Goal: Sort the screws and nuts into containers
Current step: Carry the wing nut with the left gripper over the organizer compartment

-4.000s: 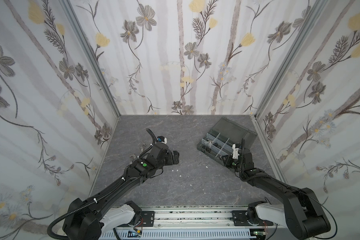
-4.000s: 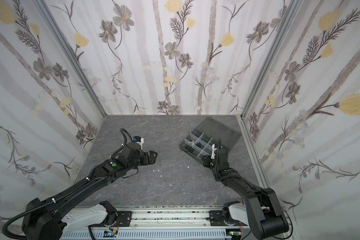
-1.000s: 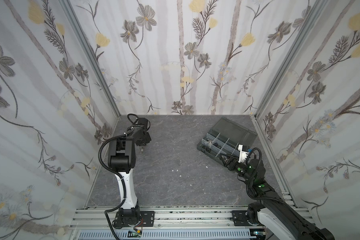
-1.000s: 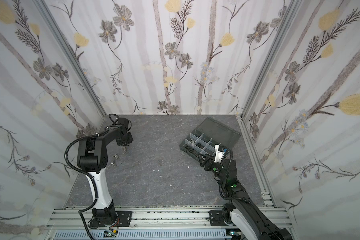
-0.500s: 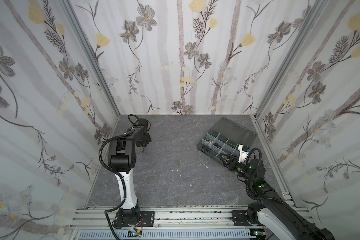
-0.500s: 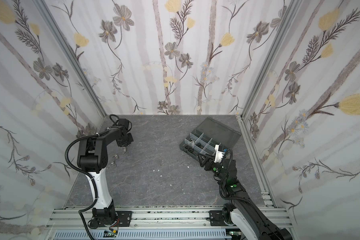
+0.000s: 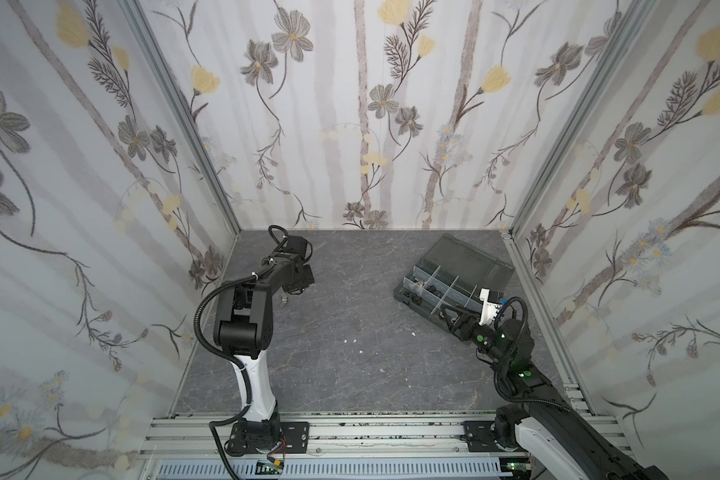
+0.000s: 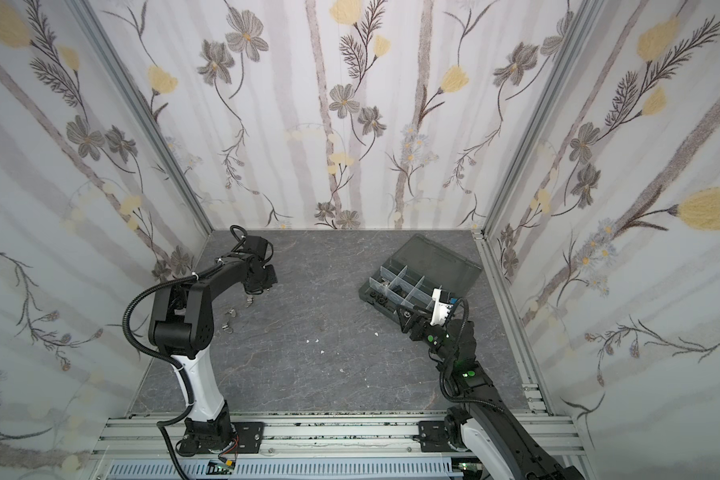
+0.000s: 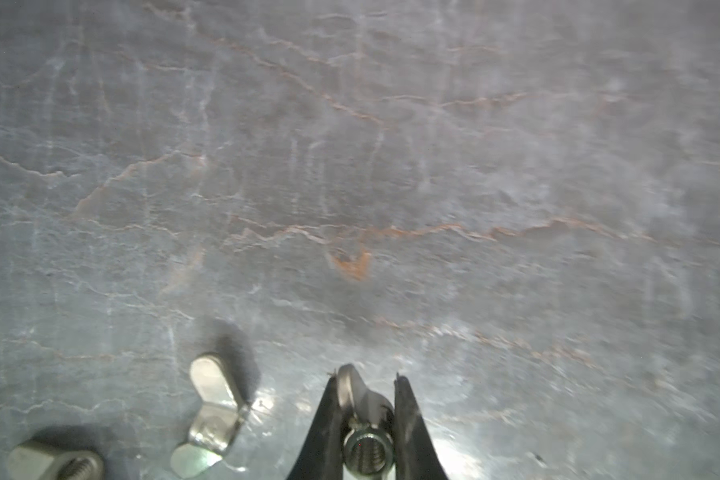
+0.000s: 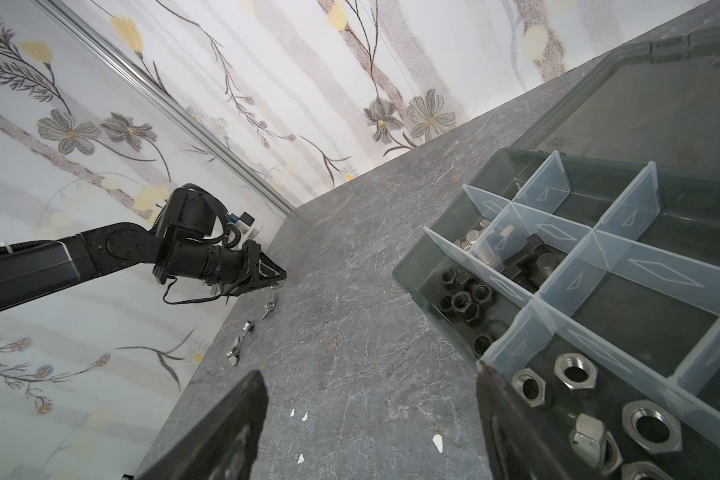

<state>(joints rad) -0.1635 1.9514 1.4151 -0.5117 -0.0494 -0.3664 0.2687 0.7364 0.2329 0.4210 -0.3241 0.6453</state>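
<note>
The box [image 7: 470, 259] sits back right on the table [image 7: 350, 374]; loose nuts [image 8: 226, 328] lie well away to its left.

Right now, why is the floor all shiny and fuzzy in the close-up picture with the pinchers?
Left wrist view: bright glare washes the table beside the left gripper, shut on a wing nut; farther table looks soft and blurry; the loose wing nut throws a dark shadow. Right wrist view: the organizer box looks sharp.
</note>
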